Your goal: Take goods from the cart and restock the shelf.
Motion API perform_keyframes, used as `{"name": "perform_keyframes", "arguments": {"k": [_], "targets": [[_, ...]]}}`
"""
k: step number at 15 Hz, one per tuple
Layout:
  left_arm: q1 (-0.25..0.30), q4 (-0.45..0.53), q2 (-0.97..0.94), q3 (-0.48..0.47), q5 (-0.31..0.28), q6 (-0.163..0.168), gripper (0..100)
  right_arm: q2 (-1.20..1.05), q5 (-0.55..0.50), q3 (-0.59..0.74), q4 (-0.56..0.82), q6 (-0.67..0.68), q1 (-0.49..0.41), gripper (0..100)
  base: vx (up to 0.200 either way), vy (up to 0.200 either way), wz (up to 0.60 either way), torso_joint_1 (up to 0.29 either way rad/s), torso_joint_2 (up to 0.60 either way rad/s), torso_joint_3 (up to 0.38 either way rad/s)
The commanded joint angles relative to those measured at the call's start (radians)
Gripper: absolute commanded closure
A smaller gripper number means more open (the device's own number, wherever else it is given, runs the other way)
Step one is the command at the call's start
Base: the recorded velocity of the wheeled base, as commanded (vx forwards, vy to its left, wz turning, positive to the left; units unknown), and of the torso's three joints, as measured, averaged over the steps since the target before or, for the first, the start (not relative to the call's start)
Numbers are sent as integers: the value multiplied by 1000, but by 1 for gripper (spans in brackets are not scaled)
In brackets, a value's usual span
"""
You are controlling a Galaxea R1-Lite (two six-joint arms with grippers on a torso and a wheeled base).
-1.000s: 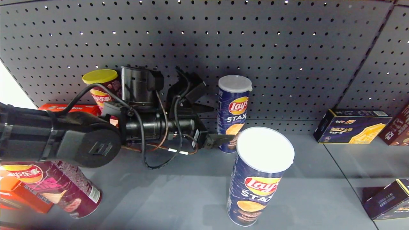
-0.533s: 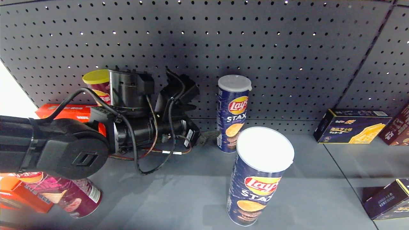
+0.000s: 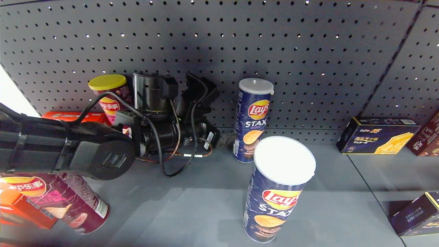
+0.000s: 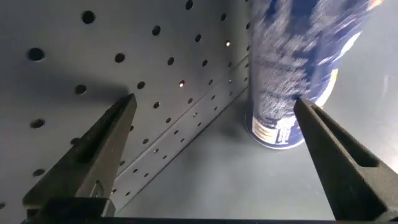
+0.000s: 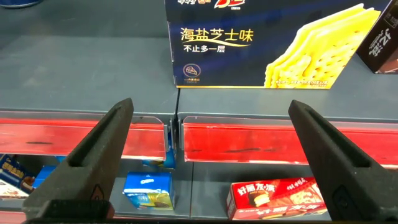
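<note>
Both L fingers [image 4: 93,162] & R fingers [image 5: 93,162] apart; L fingers shifted back twd rear blue can [image 3: 252,120].

Shelf [image 3: 192,209] count, head view.
Blue chip cans: 2. Back can [image 3: 253,120] by the rear wall, front can [image 3: 276,195] nearer the front edge.
Maroon chip cans: 2. Rear can [image 3: 109,94], front-left can [image 3: 73,206].
Orange boxes: 2. Rear box [image 3: 68,116], front-left corner box [image 3: 20,210].
Dark blue boxes: 2. Rear right box [image 3: 377,134], front right box [image 3: 413,215].
Maroon box [image 3: 428,137]: 1, right edge.
</note>
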Motion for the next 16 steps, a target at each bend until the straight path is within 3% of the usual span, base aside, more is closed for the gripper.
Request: {"name": "perform_keyframes", "arguments": {"k": [1,11,16], "targets": [[0,-1,18,-5,0,0,0,0,0,0,0,0,1,0,0,0,0,0,0,0],[0,-4,-53,70,0,0,0,0,0,0,0,0,1,0,0,0,0,0,0,0],[0,-4,-48,63,52,3,0,0,0,0,0,0,1,0,0,0,0,0,0,0]]}}
